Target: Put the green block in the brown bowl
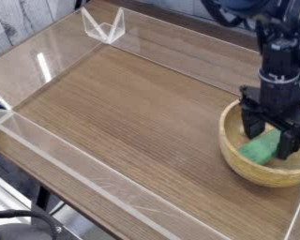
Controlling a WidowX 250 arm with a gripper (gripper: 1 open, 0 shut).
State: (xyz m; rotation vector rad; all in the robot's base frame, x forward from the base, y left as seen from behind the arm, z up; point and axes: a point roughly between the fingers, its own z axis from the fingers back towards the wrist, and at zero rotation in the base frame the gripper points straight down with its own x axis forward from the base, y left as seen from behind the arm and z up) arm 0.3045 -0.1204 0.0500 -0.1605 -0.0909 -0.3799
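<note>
The black gripper (270,137) reaches down into the round light wooden bowl (231,159) at the right side of the view, its fingers standing apart, one toward the left of the bowl's opening and the other toward the right; the green block (259,148) lies inside the bowl, low in its left and near part, its bright matte green showing just beside and below the fingertips; whether either finger touches the block I cannot tell, since the dark parts overlap it from this angle. Above the gripper, the black robot arm (250,9) enters from the top right corner, its bulky joints partly cut off by the frame edge. The bowl stands upright on the brown wood-grained tabletop (127,103), close to the right edge of the picture, its thick rim running unbroken along the left and near sides; the tabletop spreads away to the left of it. Clear strips (109,183) run along the near left side of the tabletop, and more transparent material crosses its far side; toward the upper left stands a small clear angular piece (105,26), pale at its edges. In the lower left corner a black curved object (27,215) shows beyond the table edge; grey wooden boards (34,14) fill the upper left corner.
</note>
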